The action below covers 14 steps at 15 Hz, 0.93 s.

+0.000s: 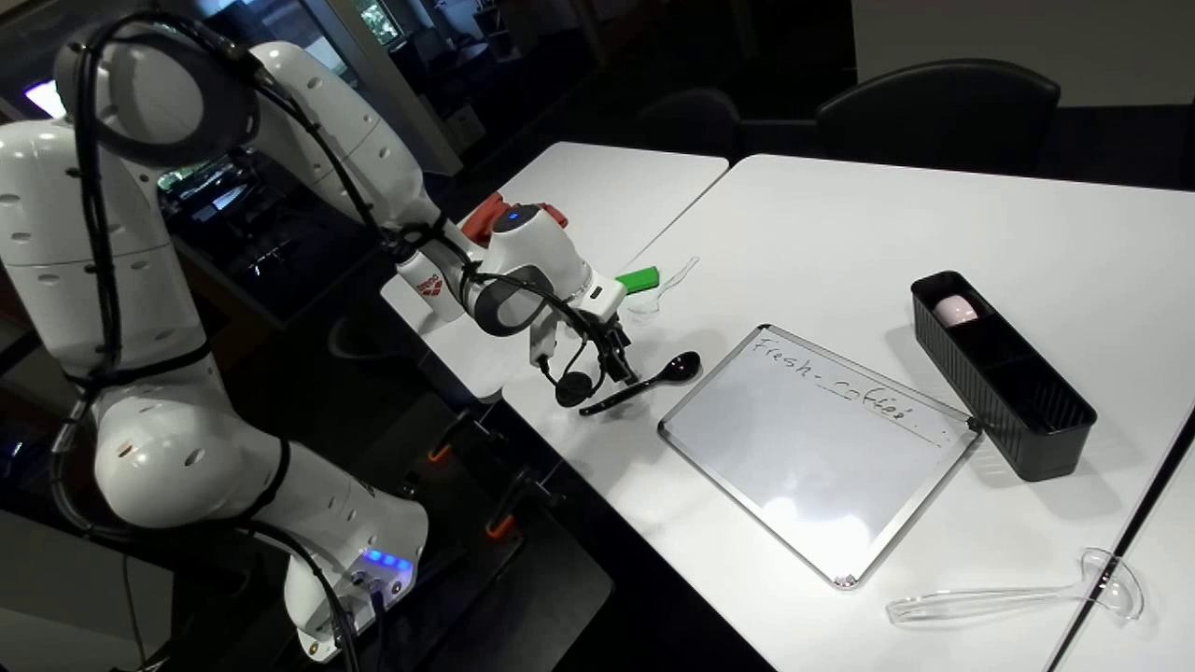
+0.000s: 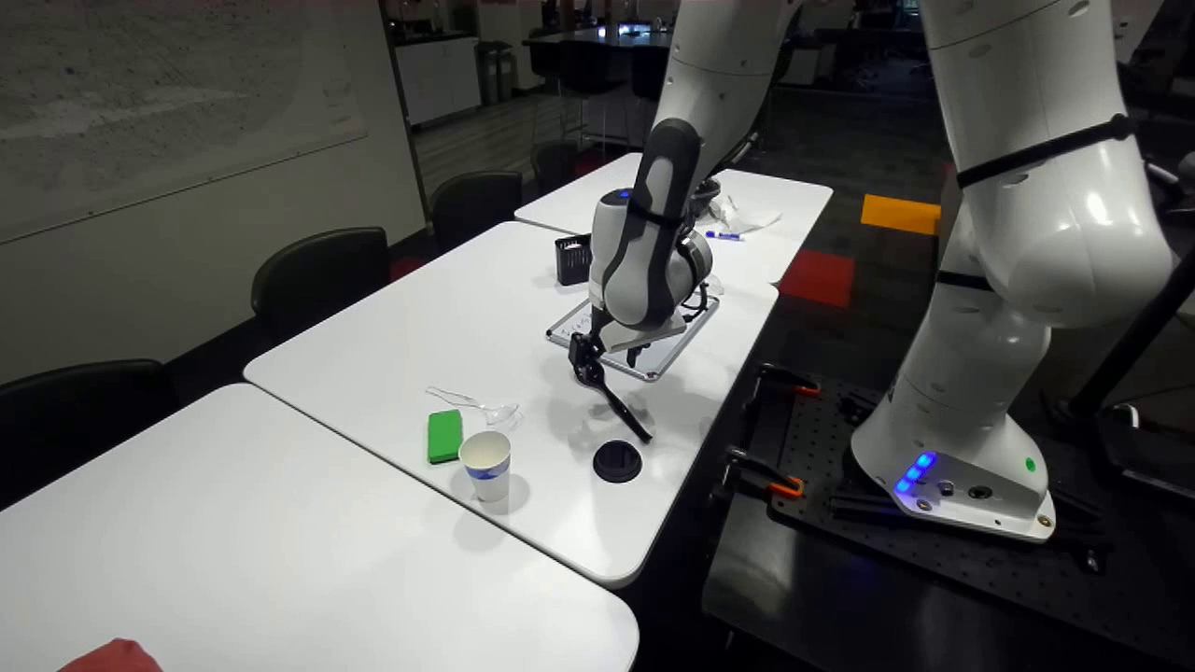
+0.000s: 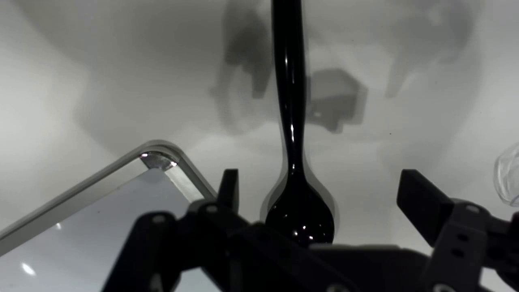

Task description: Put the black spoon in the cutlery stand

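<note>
Robot gripper (image 3: 320,190) is hanging over the black spoon (image 3: 294,134), its fingers standing wide apart and holding nothing. The spoon is lying on the white table (image 2: 420,308), not yet in the cutlery stand (image 1: 976,387). In the wrist view it is sitting nearer one finger, and that finger may be bumping it first and turning it. The bowl is looking round and shiny, so a pinch there may be slipping. Fingers stopping too high may be missing the thin handle, and fingers going too low may be hitting the table. The round black lid (image 2: 617,461) is resting just beside the handle's end, so a swing may be knocking it away. The white board (image 1: 822,457) is lying between the spoon and the stand, and a low ride may be scraping its rim. A pink thing (image 1: 955,311) is sitting in one end of the stand, so the spoon dropping there may be poking out.

Gray shadows (image 3: 336,95) are falling on the smooth table top. A green block (image 2: 445,436) and a paper cup (image 2: 486,467) are sitting near one end of the table. Black chairs (image 1: 943,117) are standing along one side; the floor (image 2: 840,159) is looking dark.
</note>
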### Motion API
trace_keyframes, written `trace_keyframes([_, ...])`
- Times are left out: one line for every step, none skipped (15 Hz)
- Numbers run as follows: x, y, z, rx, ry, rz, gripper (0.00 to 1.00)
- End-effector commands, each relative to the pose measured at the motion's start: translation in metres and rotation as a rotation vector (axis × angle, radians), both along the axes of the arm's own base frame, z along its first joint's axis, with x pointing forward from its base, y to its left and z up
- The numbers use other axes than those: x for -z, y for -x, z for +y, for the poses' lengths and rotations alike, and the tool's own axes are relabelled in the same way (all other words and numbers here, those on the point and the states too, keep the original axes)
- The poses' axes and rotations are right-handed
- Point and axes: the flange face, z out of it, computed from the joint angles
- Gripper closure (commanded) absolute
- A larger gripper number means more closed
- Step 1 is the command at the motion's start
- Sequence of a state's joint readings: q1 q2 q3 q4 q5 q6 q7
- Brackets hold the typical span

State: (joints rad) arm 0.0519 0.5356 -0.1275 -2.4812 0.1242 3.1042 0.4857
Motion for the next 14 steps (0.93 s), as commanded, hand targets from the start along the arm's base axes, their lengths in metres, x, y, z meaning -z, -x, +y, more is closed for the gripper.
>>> trace_keyframes([0.024,-0.011,0.0,-0.001,0.001,-0.005,0.0])
trace_keyframes([0.03,-0.013,-0.001,0.0,0.001,-0.001,0.0])
trace_keyframes([0.036,-0.014,-0.001,0.001,0.005,0.002,0.0])
trace_keyframes([0.041,-0.016,-0.003,0.003,0.005,0.007,0.0])
trace_keyframes([0.046,-0.018,-0.004,0.009,0.005,0.014,0.0])
trace_keyframes([0.05,-0.019,-0.005,0.013,0.006,0.021,0.0])
trace_keyframes([0.054,-0.02,-0.005,0.016,0.005,0.026,0.0])
trace_keyframes([0.058,-0.021,-0.006,0.021,0.005,0.033,0.25])
trace_keyframes([0.061,-0.022,-0.006,0.019,0.005,0.035,0.28])
trace_keyframes([0.063,-0.023,-0.006,0.02,0.005,0.038,0.34])
trace_keyframes([0.066,-0.024,-0.007,0.021,0.006,0.04,0.44])
trace_keyframes([0.067,-0.025,-0.007,0.02,0.007,0.04,0.51])
trace_keyframes([0.068,-0.026,-0.007,0.02,0.008,0.039,0.59])
trace_keyframes([0.066,-0.027,-0.007,0.021,0.009,0.035,0.66])
